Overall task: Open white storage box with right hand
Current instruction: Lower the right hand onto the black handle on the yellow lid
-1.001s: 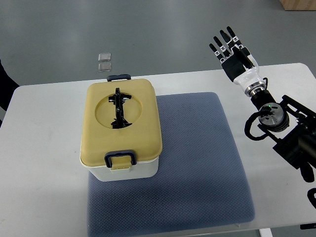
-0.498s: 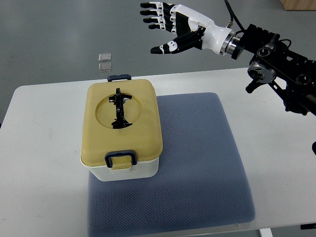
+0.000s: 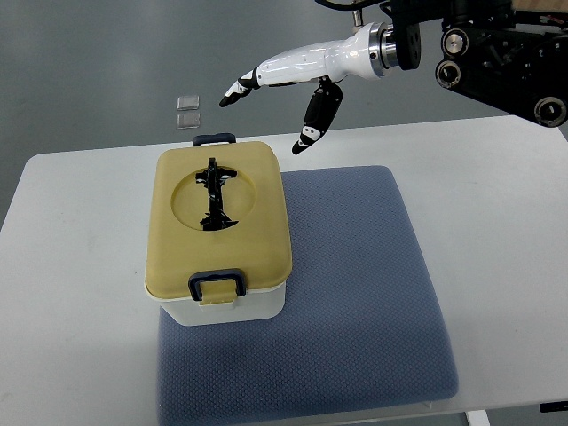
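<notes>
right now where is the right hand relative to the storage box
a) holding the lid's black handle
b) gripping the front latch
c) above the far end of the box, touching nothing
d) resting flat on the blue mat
c: the right hand hangs open beyond the far latch of the storage box, fingers spread and clear of the lid, whose latches both look closed.

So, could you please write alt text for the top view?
The robot's right hand, fingers spread, hovers beyond the far end of a closed white storage box with a yellow lid, which sits on a blue-grey mat on a white table.
</notes>
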`<state>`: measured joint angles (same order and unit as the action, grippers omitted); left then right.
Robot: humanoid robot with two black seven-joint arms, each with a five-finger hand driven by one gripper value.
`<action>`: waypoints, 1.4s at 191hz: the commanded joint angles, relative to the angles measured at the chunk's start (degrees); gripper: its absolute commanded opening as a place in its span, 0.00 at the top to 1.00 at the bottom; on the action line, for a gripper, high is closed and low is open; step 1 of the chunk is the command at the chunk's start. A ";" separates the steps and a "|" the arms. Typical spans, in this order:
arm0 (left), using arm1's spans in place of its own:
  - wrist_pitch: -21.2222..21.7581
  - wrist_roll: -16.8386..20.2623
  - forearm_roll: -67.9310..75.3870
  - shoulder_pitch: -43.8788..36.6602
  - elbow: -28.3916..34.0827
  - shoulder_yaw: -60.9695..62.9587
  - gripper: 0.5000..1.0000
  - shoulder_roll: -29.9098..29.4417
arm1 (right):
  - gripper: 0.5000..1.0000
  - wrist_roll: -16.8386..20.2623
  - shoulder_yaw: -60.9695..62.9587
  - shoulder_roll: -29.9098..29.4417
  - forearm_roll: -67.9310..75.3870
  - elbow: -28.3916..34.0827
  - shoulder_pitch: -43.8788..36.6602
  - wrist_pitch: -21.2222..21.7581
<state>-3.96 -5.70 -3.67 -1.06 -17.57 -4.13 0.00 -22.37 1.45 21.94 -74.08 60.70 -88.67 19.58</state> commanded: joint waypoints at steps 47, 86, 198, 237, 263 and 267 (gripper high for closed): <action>0.01 -0.01 -0.02 0.00 -0.01 0.00 0.00 0.00 | 0.14 -1.19 -1.10 -3.57 -1.07 -0.05 1.65 -6.93; 0.01 -0.01 -0.02 0.00 -0.01 0.00 0.00 0.00 | 0.14 -1.80 -1.01 -5.68 -0.72 -0.23 3.41 -9.39; 0.01 -0.01 -0.02 0.00 -0.01 0.00 0.00 0.00 | 0.15 -1.71 -0.92 -13.59 -0.72 -5.76 7.98 -14.49; 0.01 -0.01 -0.02 0.00 -0.01 0.00 0.00 0.00 | 0.17 -1.71 -0.57 -15.79 -0.37 -6.73 8.69 -16.33; 0.01 -0.01 -0.02 0.00 -0.01 0.00 0.00 0.00 | 0.26 -1.71 -0.22 -17.02 -0.10 -7.17 9.04 -17.39; 0.01 -0.01 -0.11 0.00 -0.01 0.00 0.00 0.00 | 0.27 -1.71 -0.13 -17.11 -0.10 -7.35 9.12 -17.65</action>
<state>-3.96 -5.72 -3.70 -1.05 -17.58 -4.13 0.00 -24.09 1.11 5.53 -74.29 53.85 -79.93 2.88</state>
